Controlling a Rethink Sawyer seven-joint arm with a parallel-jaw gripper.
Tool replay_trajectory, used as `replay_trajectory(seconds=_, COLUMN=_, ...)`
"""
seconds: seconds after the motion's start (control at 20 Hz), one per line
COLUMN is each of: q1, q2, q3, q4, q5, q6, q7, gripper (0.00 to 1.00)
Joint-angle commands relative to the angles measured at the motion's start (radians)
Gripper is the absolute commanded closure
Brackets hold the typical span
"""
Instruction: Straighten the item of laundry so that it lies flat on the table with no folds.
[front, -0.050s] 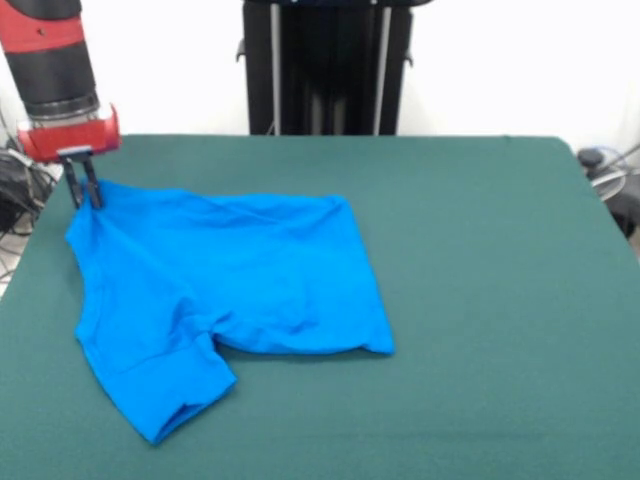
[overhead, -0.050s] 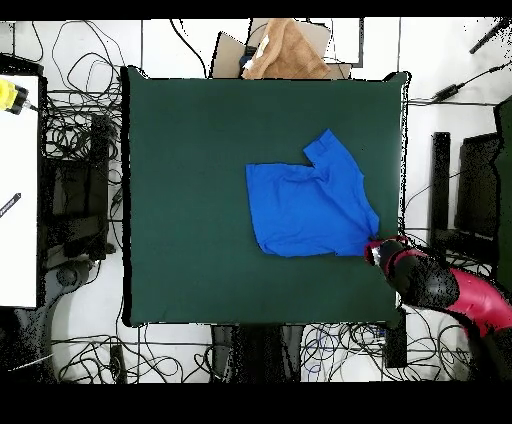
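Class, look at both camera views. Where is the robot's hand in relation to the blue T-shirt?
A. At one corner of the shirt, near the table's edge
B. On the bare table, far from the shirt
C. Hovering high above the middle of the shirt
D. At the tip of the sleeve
A. The hand meets a corner of the blue T-shirt close to the side edge of the table; the sleeve lies well away from it.

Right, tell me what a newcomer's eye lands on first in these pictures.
The bright blue T-shirt stands out against the dark green table: it lies plain side up, folded over, one sleeve jutting toward the front view's lower left. Next comes the red and black arm at the shirt's far-left corner, its gripper with its dark fingers close together at the cloth's edge. In the overhead view, cables sprawl around the table.
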Motion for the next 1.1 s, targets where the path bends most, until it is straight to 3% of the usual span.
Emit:
replay_trajectory(seconds=0.05, q1=-0.021, q2=-0.094, q3=-0.029, q4=0.042, q5=-0.032, q6=0.131, q7=-0.103, gripper=1.0)
replay_trajectory(seconds=0.25, q1=-0.027, q2=-0.176, q3=-0.007, q4=0.077, q5=-0.007, q6=0.166, q7=-0.101, gripper=1.0)
replay_trajectory(seconds=0.6, q1=-0.025, q2=-0.108, q3=-0.017, q4=0.063, q5=-0.043, q6=0.13, q7=-0.073, gripper=1.0)
replay_trajectory(seconds=1.0, q1=-0.044, q2=-0.09, q3=-0.008, q4=0.072, q5=-0.046, q6=0.105, q7=-0.076, gripper=1.0)
replay_trajectory(seconds=1.05, q1=-0.044, q2=-0.09, q3=-0.008, q4=0.073, q5=-0.047, q6=0.104, q7=-0.075, gripper=0.0)
replay_trajectory(seconds=1.1, q1=-0.043, q2=-0.091, q3=-0.008, q4=0.074, q5=-0.047, q6=0.105, q7=-0.074, gripper=0.0)
